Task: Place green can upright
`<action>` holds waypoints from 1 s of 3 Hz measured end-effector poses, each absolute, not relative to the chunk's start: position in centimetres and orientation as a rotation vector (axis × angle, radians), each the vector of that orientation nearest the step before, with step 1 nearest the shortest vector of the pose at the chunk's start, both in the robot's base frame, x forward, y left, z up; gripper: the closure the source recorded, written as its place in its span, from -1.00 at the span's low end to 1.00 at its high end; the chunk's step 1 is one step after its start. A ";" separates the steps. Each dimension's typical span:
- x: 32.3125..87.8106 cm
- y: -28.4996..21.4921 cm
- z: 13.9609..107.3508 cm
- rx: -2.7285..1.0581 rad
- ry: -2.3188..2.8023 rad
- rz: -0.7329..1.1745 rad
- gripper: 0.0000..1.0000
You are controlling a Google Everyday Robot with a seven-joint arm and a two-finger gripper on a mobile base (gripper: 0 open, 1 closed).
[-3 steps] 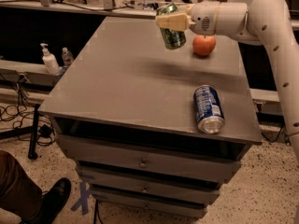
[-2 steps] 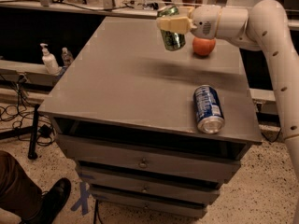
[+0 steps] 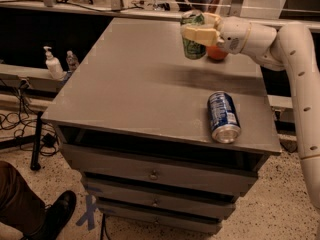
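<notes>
- Since prev frames, gripper (image 3: 200,34) and its slim pale-green aluminium drink can (image 3: 194,49) have shifted a bit right + lower.
- Jaws clamped on the can around its middle; lower part hangs below the jaws, roughly upright, prob so the base meets the grey metal bench (image 3: 135,84) first.
- Can looks clear of bench, which lies under the jaws.
- Orange round fruit-like obj (image 3: 218,54) just behind jaws; blue-and-white can (image 3: 223,117) lies on its side well apart, toward cam. Set-down spot must miss both.
</notes>
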State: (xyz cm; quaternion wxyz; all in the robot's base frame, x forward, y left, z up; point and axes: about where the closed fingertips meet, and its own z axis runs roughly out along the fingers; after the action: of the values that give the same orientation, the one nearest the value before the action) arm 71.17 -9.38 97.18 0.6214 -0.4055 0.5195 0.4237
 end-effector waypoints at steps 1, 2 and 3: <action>70.4 -11.1 96.2 -0.932 1.168 0.986 1.00; 69.5 -12.9 95.4 -0.897 1.153 1.001 1.00; 68.9 -14.1 94.5 -0.867 1.138 1.018 1.00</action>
State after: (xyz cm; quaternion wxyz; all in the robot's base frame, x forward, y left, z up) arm 68.92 -14.07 94.54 0.6388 -0.3797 0.4988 0.4461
